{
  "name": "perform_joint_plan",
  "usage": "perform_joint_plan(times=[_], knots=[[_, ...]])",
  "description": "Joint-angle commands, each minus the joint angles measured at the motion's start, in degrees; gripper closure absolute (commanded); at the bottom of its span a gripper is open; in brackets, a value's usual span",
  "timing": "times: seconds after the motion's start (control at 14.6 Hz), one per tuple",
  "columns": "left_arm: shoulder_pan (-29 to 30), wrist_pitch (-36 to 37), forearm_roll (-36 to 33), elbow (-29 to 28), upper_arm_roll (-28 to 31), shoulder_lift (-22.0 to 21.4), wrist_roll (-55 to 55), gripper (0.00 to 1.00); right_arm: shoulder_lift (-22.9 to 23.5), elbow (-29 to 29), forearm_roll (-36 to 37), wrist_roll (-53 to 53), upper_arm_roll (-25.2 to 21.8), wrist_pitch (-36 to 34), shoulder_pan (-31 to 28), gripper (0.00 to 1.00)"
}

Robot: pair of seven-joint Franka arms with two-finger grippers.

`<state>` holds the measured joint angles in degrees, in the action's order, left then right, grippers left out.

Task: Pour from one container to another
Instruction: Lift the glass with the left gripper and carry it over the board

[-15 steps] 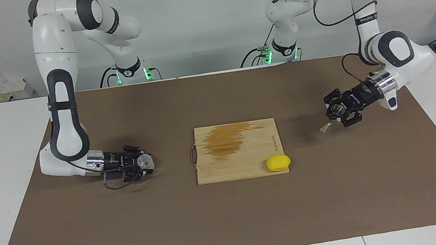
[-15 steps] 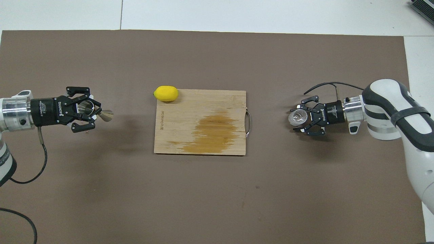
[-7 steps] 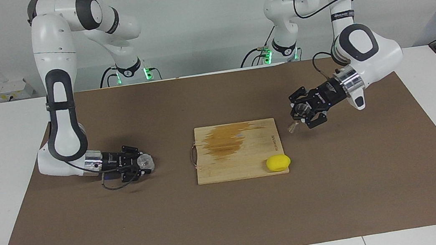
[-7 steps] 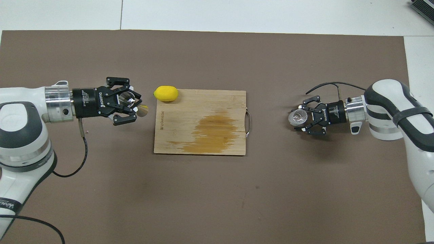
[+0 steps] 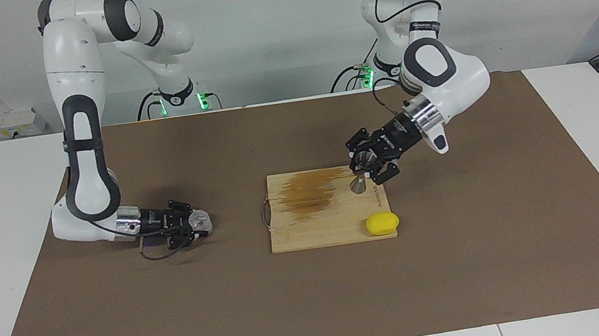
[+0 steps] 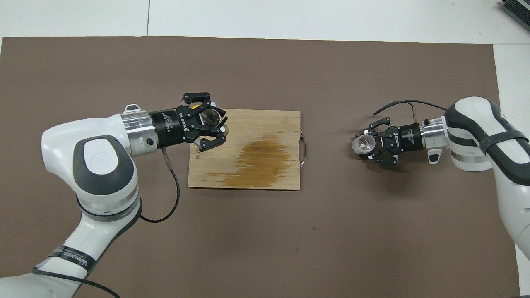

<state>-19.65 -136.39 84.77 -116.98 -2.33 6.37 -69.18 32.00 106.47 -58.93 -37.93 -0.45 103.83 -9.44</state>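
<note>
The facing view shows the lemon (image 5: 381, 223) whole, lying at the corner of the cutting board (image 5: 308, 230) farthest from the robots, toward the left arm's end; in the overhead view the left gripper (image 6: 209, 124) covers it except for a yellow sliver. The facing view also shows the jigger (image 5: 359, 178) from the side: an hourglass of two metal cones joined at a narrow waist, silver-grey and smooth, its lower cone well above the board's surface. The overhead view shows instead the jigger's (image 6: 210, 118) round open mouth. The left gripper's (image 5: 367, 168) fingers are clamped on the jigger, over the board's end toward the left arm. The glass cup (image 6: 363, 144) appears in the overhead view as a clear, thick-walled ring; in the facing view the cup (image 5: 200, 222) is short and textured, low over the brown mat (image 5: 317, 304) near the right arm's end of the worktop. The right gripper's (image 5: 195, 226) fingers are closing around the cup. The board is pale wood with a darker stain and a wire handle (image 6: 304, 149).
</note>
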Motion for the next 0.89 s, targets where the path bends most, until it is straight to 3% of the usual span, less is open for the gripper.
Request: perform_joint_plan(times=[0.0,0.27,0.55,0.82], knots=[[-5.73,-8.5,3.64,1.91,0.92,1.88,-2.0,1.0,-1.42,1.98,-1.8,2.34,0.37,1.29,-0.4,0.43],[-12.42,-18.01,6.89,6.84,0.92,7.77,-3.77,1.0,-1.42,1.98,-1.8,2.34,0.37,1.38,-0.32,0.53],[-15.5,-19.87,13.11,7.02,1.1,11.64,-3.25,1.0,-1.42,1.81,-1.8,2.16,0.28,1.47,-0.14,0.67],[-17.36,-21.63,13.58,9.13,1.1,14.28,-2.72,1.0,-1.77,1.2,-1.8,1.29,0.28,1.56,0.21,0.67]])
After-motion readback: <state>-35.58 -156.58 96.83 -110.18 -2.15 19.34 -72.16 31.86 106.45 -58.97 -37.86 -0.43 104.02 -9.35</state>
